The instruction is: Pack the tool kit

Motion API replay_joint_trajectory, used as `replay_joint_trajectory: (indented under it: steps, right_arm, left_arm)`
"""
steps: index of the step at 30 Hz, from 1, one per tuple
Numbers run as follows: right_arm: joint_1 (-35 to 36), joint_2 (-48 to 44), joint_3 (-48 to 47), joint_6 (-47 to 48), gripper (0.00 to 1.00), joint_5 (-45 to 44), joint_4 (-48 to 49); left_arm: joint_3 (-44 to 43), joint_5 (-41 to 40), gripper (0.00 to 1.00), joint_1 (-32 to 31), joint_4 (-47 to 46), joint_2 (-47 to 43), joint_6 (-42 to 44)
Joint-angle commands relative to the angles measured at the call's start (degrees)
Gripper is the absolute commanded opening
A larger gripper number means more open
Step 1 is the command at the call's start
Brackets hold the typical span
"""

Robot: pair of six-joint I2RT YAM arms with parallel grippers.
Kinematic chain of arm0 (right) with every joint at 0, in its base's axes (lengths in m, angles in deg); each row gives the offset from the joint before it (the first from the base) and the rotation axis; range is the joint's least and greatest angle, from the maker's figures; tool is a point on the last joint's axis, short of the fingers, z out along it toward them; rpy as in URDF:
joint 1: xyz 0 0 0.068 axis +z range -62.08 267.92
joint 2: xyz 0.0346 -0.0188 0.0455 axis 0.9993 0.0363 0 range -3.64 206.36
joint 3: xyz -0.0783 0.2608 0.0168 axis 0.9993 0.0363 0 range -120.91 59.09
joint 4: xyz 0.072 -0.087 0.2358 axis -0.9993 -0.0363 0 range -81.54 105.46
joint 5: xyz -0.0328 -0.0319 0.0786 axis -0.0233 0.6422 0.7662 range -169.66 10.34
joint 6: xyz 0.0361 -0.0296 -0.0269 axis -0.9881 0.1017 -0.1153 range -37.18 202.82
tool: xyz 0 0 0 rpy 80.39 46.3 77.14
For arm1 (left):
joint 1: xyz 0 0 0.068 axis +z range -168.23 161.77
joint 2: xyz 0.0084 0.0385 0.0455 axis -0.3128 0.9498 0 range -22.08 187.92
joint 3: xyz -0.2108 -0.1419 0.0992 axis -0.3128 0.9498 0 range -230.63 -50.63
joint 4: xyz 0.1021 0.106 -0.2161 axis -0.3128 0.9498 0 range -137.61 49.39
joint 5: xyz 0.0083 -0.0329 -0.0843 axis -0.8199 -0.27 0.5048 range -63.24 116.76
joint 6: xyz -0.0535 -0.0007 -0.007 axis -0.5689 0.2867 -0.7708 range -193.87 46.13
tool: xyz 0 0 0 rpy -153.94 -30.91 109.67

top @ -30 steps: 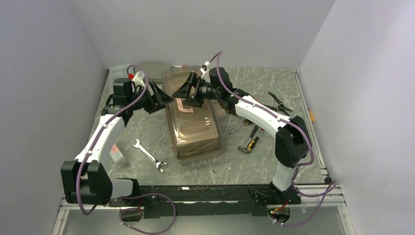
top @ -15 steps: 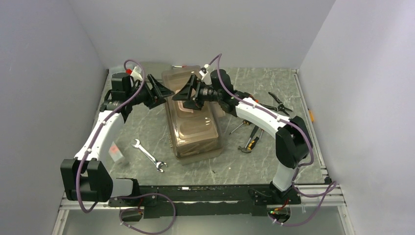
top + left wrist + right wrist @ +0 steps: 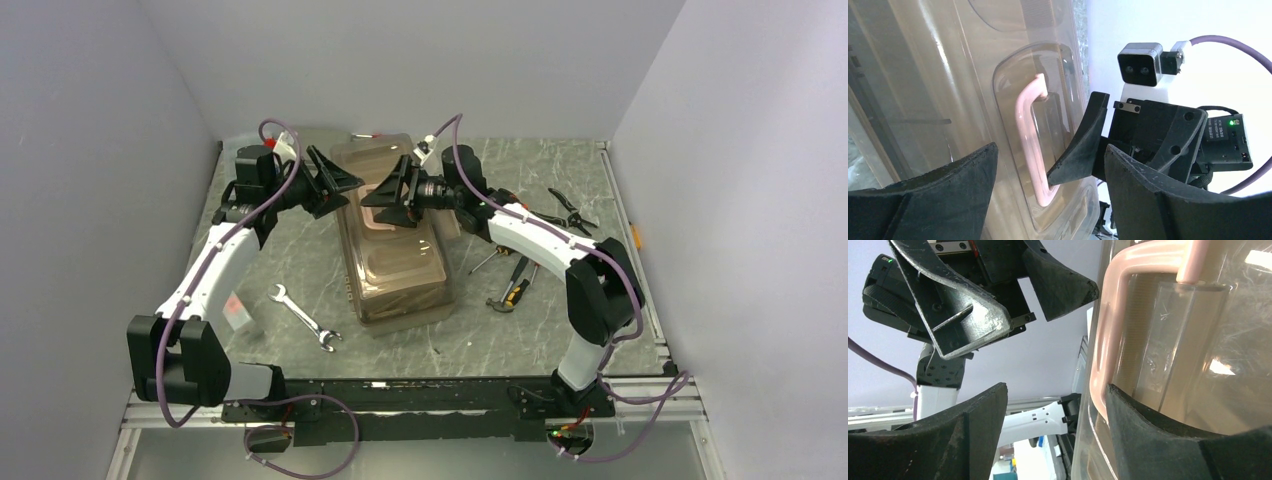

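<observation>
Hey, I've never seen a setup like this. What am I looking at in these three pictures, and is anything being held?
These are two robot arms bolted to the near edge of a table. The wide picture comes from a fixed camera above and behind them. The other two come from a small camera on each wrist, so the black wedges at the bottom of those views are that arm's own fingers.

In the middle lies a big tan-brown toolbox, its smoky lid down, with a pink handle on top. A steel wrench lies to its left. A hammer, screwdrivers and pliers lie to its right.

The left gripper and right gripper both hover over the lid with jaws open. Neither holds anything, though one right finger sits right at the handle.
</observation>
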Motion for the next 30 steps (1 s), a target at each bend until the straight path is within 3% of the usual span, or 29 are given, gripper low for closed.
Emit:
replay_joint_trajectory:
  steps: [1, 7, 11, 19, 30]
  right_arm:
    - [0.5, -0.8, -1.3, -1.4, 0.73, 3.6, 3.8]
    - [1.5, 0.1, -7.4, 7.8, 0.74, -1.6, -12.1]
    - [2.1, -0.2, -7.5, 9.9, 0.74, -3.8, -14.8]
    - [6.2, 2.0, -21.4, 26.6, 0.75, -23.1, -36.5]
    - [12.1, 11.1, -33.1, 32.0, 0.76, -33.4, -49.8]
  left_arm:
    - [-1.2, -0.2, 0.81, -0.5, -1.2, 0.4, -0.6]
    - [-1.2, -0.5, 0.81, -0.5, -0.3, 0.0, 0.0]
    - [-0.6, -0.3, 0.81, 0.1, -0.4, -0.3, 0.2]
    - [0.4, -1.8, 0.82, 3.9, 3.4, -2.8, 4.2]
    - [2.5, -1.5, 0.81, 4.9, 2.2, -0.7, 5.5]
